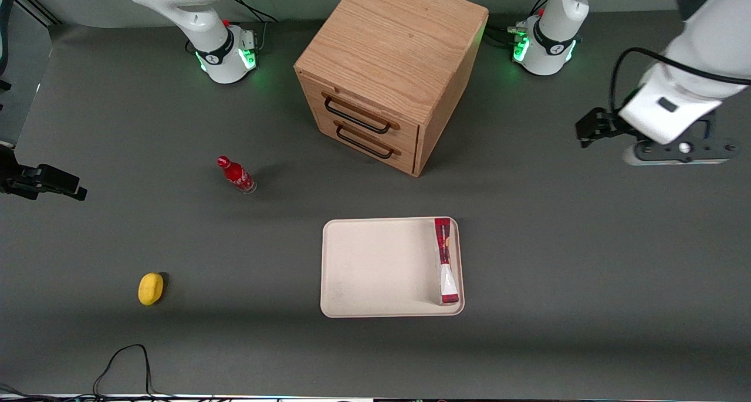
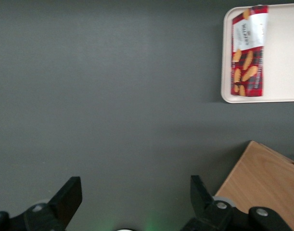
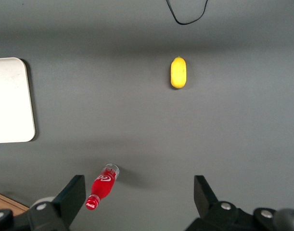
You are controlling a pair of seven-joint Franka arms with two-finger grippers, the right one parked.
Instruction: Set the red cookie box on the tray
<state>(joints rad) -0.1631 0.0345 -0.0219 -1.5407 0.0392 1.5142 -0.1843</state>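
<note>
a: where does the thin flat red cardboard cookie box [image 1: 445, 260] lie?

b: inside the cream-white rectangular tray [image 1: 375, 267], along the rim toward the working arm's end. the placing step looks complete.

a: and the left gripper [image 2: 134, 195]?

b: open, empty, raised well apart from the tray, near the wooden drawer cabinet [image 1: 387, 73]. the next move seems only a retreat.

a: any writing?

b: dark lettering on a white panel, too small to read.

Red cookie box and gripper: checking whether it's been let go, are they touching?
Apart. The front view shows the red cookie box lying on the tray, while the open gripper hangs high toward the working arm's end of the table.
</note>
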